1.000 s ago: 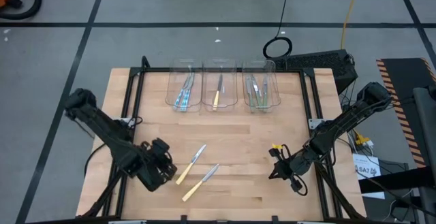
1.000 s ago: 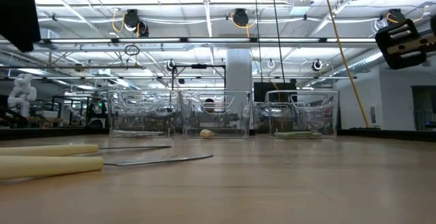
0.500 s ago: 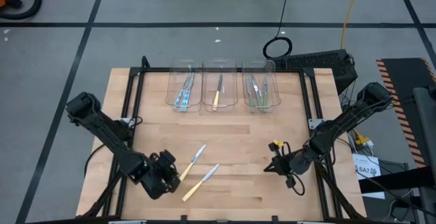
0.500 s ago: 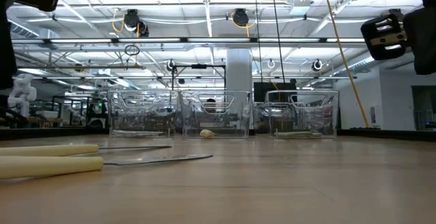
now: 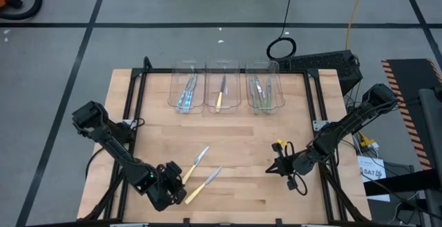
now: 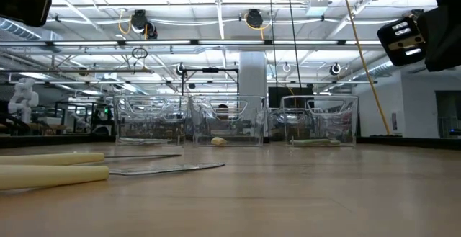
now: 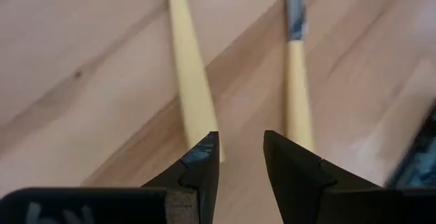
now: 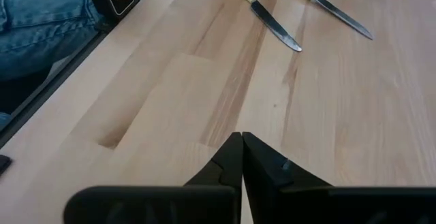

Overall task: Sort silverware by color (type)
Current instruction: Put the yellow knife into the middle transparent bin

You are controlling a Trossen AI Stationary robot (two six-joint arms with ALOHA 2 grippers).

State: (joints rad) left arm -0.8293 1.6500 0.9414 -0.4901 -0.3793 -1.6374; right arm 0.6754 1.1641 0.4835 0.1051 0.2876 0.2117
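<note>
Two yellow-handled knives [image 5: 197, 175] loose

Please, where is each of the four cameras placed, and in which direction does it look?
High: above, straight down on the wooden table, both arms.
Low: table height, level toward three clear plastic bins; arm parts at top corners.
Left wrist: past open left tool at two pale-yellow-handled knives.
Right wrist: past shut right tool; the same knives.
</note>
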